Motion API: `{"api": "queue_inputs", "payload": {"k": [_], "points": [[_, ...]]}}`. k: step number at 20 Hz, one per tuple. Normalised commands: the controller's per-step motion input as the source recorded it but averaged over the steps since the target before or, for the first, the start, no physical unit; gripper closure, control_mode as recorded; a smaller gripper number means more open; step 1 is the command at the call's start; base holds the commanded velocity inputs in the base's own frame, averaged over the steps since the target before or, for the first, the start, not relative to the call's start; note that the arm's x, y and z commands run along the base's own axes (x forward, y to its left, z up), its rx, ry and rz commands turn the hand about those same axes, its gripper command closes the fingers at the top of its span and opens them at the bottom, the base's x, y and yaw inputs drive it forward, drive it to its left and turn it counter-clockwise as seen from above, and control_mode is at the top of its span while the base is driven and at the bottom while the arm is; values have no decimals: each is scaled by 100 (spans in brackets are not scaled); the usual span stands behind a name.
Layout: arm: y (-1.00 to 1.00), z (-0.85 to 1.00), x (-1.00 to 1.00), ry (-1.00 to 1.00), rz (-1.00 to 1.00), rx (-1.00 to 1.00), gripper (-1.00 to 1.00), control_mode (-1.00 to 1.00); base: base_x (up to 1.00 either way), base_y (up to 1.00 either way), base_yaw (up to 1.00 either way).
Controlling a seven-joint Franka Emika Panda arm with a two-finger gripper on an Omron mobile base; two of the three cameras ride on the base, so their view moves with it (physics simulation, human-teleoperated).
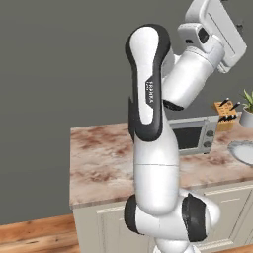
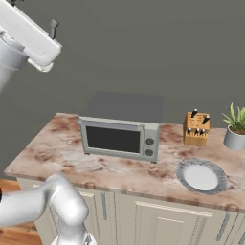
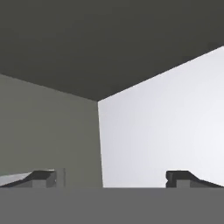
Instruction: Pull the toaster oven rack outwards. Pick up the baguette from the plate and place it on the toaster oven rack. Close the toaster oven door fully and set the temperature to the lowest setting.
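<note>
The toaster oven (image 2: 122,130) sits shut far below the raised fingers (image 3: 43,178), spread wide, empty.

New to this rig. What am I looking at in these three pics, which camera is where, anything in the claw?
It's a rendered kitchen with a white robot arm on a driving base. Two pictures come from cameras on the base, behind the arm to its left and right. The third looks along the claw, raised high and facing a wall corner; its two dark tips stand wide apart with nothing between them. On the counter: a toaster oven with its door shut, a knife block, a potted plant and a plate, which looks bare. I can't spot a baguette.
</note>
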Motion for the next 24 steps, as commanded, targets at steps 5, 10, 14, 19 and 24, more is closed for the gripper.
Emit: {"api": "queue_inputs", "payload": {"k": [5, 10, 14, 19, 24], "points": [[11, 24, -14, 28, -24, -29, -100, -100, 0, 0, 0], [22, -48, -1, 3, -13, 0, -100, -100, 0, 0, 0], [0, -7, -3, 1, -11, 0, -100, -100, 0, 0, 0], [-2, -3, -2, 17, -12, -35, -100, -100, 0, 0, 0], [0, -11, 0, 28, -9, -62, -100, -100, 0, 0, 0]]}}
